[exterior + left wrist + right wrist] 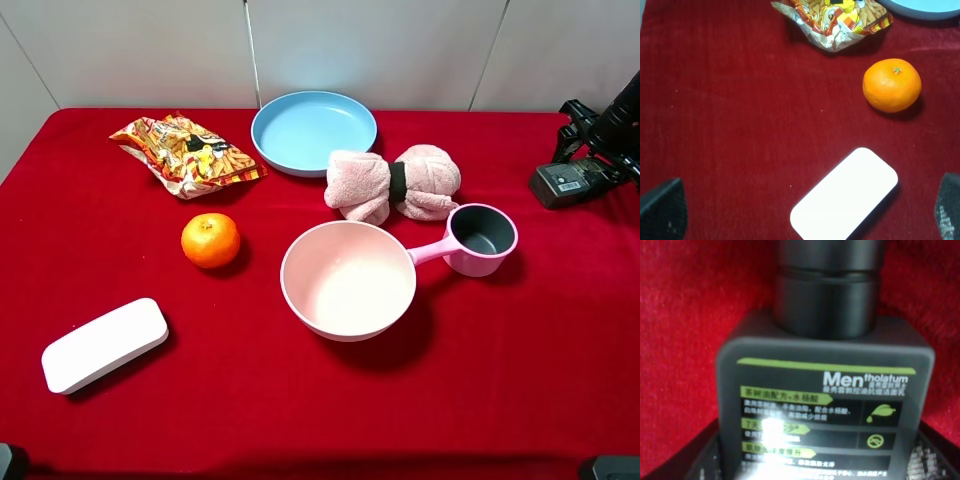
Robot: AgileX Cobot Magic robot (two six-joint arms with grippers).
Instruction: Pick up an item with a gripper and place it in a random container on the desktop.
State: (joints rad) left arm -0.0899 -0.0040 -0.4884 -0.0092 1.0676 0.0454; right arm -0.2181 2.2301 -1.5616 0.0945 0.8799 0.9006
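The step in hand is the pick-up. The right gripper (820, 460) is closed on the bottle (563, 184). In the right wrist view its two meshed pads (704, 462) press the bottle's lower sides, with the black cap pointing away from the camera. The bottle is far to the right of the bowl (348, 280) and a little beyond it, near the right edge of the cloth (500, 400). It looks to be at cloth level, but I cannot tell whether it has left the surface.

The plate (313, 132) lies beyond the bowl, slightly to its left, and holds nothing. The towel (393, 183) sits just beyond the bowl on the right. The cup (480, 240) is close by the bowl's right side, its handle reaching towards the rim. Both are roughly on the line from bottle to plate.

The left gripper (805, 210) hangs open and holds nothing, its fingers wide apart. It is held back from the case (104, 344), which is well to the left of the bowl and nearer. The orange (210, 240) and the snack bag (185, 152) also lie left of the bowl and look to be clear of the route.

Next, I judge, comes a straight lift, high enough to clear the cup and towel. Then comes a carry leftward and away to above the plate's middle, a lowering close to it and a release. The bottle is flat and smooth, so it could pivot in the pads if swung fast
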